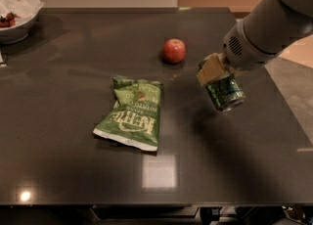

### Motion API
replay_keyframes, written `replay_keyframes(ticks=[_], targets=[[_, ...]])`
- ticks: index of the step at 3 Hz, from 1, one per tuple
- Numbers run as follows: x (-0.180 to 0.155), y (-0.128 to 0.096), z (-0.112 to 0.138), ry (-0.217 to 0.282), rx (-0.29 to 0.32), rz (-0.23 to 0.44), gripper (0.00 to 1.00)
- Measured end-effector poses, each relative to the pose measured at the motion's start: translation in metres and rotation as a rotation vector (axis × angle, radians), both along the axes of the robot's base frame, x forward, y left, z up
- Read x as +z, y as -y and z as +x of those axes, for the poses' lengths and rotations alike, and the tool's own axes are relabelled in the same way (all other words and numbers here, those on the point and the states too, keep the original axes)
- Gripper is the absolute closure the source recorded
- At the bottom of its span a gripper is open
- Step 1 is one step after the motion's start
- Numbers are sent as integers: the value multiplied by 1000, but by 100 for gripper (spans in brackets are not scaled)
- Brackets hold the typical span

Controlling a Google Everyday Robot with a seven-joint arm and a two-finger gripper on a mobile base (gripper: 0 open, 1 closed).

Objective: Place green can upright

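Observation:
The green can (pixel 225 93) is held in my gripper (pixel 215 75), lifted above the dark table (pixel 63 72) at its right side. The can is tilted, its silver end pointing down and to the right. My gripper's tan fingers (pixel 210 70) are shut on the can's upper part, and the grey arm comes in from the upper right. The can's shadow falls on the table below and left of it.
A flat green chip bag (pixel 131 111) lies in the middle of the table. A red apple (pixel 174 51) sits behind it, left of my gripper. A white bowl (pixel 17 11) with food stands at the far left corner. The table's right edge is close to the can.

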State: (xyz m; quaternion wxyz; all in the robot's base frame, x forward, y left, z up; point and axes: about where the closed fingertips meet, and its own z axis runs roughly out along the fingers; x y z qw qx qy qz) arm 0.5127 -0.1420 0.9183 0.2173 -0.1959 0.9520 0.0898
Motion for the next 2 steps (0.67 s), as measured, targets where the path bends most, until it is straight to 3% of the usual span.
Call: replay_keyframes(ticks=[2], targets=[[15,1,-2,137,215,101,100]])
